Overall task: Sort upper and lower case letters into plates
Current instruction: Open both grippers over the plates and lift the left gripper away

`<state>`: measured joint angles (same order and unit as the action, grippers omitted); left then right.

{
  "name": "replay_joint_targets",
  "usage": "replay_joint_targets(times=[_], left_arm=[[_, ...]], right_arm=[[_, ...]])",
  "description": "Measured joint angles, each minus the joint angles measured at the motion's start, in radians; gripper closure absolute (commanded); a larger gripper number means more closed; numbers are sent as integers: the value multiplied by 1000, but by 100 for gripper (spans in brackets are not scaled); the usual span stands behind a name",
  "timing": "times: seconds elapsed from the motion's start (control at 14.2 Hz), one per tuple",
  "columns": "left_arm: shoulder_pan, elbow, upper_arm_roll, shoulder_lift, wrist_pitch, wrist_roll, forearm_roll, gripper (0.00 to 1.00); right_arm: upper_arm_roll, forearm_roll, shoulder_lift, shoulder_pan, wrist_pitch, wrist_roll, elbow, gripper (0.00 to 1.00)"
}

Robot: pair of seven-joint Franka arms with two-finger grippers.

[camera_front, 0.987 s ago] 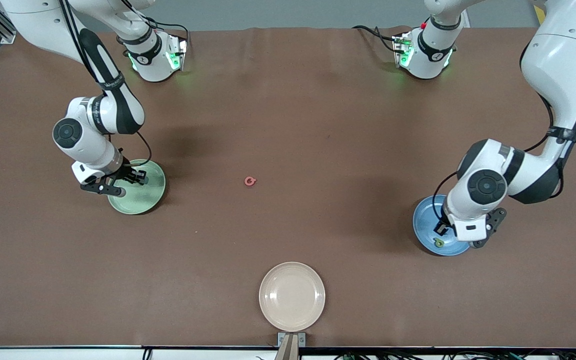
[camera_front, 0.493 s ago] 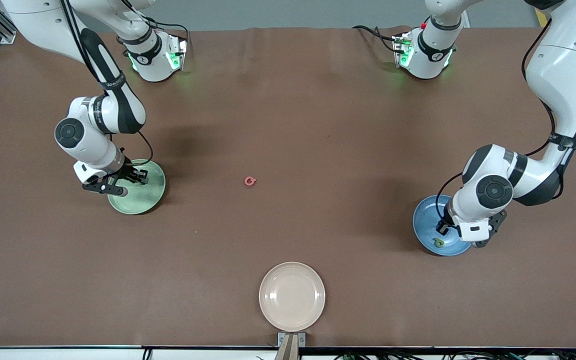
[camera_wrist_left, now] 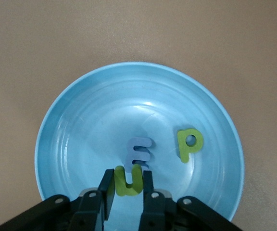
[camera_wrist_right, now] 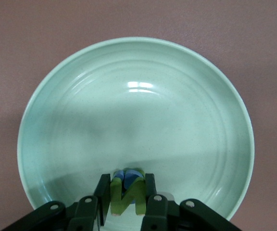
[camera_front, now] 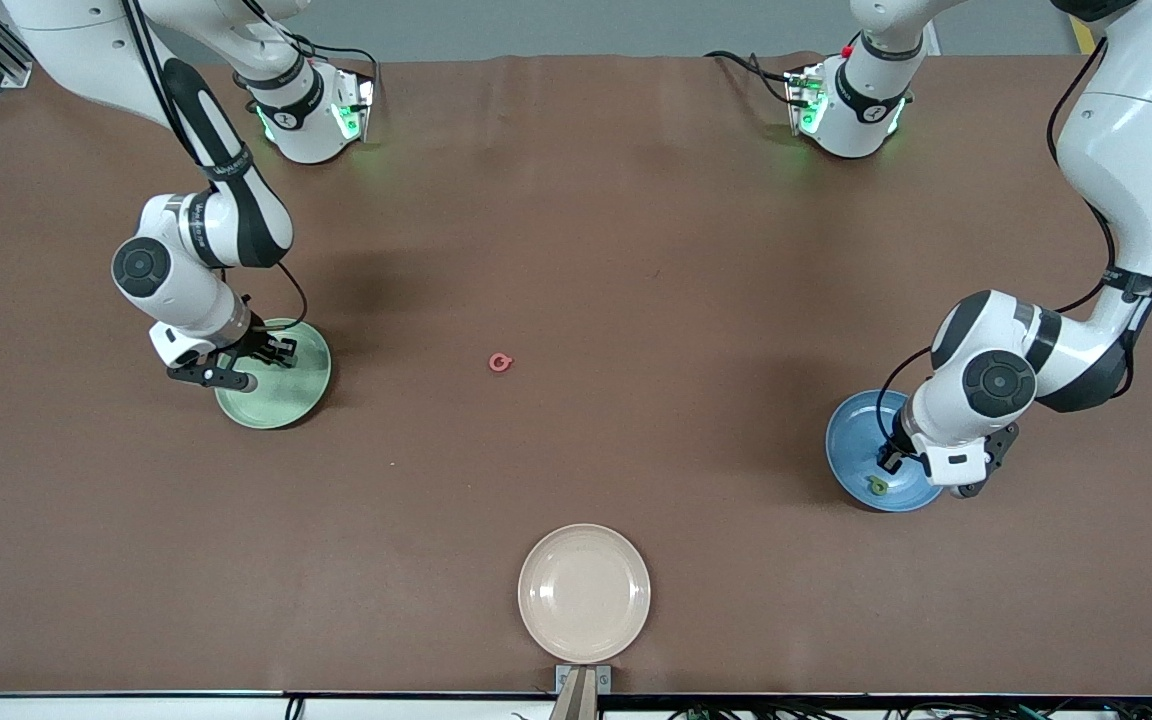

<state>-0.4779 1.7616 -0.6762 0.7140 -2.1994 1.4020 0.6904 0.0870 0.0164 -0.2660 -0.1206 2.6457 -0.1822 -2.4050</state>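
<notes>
I saw the left gripper (camera_wrist_left: 127, 196) over the sky blue plate (camera_front: 851, 440) begin easing its fingers off the green U (camera_wrist_left: 128, 179); E (camera_wrist_left: 139, 150) and P (camera_wrist_left: 189, 143) lay inside. Right gripper (camera_wrist_right: 127, 197) stayed clamped on a green letter (camera_wrist_right: 127, 195) over the mint plate (camera_front: 286, 400). Pink letter (camera_front: 500, 363) remained at the surface's centre, roughly three o'clock from the mint plate.

cream-beige plate (camera_front: 584, 593) sits on the brown table (camera_front: 576, 250), at the edge nearest the front camera, with nothing on it.

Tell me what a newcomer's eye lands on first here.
Both arms hang over plates at the table's two ends: the left gripper holds a green U over the blue plate, the right gripper a green letter over the mint plate. Midway between lies one small red letter.
</notes>
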Motion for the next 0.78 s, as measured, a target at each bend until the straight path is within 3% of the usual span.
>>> replay_joint_targets(times=[0.28, 0.56, 0.78], left_arm=[[0, -1, 0, 0, 0, 0, 0, 1], [0, -21, -5, 0, -3, 0, 0, 0], [-5, -62, -56, -19, 6, -8, 0, 0]], right_arm=[[0, 0, -1, 0, 0, 0, -1, 98], [0, 0, -2, 0, 0, 0, -1, 98], [0, 0, -2, 0, 0, 0, -1, 98]])
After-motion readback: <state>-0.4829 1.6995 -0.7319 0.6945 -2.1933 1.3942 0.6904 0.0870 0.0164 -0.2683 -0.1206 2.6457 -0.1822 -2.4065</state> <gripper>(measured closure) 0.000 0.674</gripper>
